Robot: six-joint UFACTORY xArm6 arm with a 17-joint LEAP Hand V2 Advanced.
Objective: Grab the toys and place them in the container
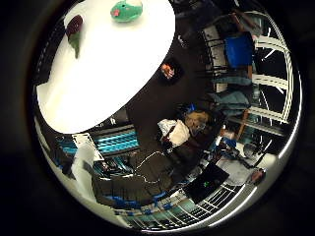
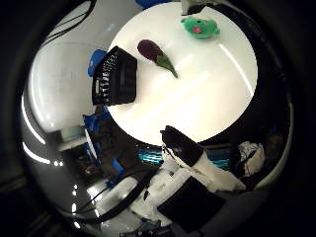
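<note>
A round white table lies far below my palm. On it, the thumb side palm view shows a purple eggplant toy and a green plush toy. A black open container stands at the table's edge, close beside the eggplant. My left arm and body show as white and black parts over the table's rim; my right hand has a relaxed finger, well away from the toys and the container. The little finger side palm view shows the eggplant and the green toy on the same table.
A blue chair sits just off the table behind the container. On the dark floor beyond the table are a small orange and black object, a blue chair and white furniture frames.
</note>
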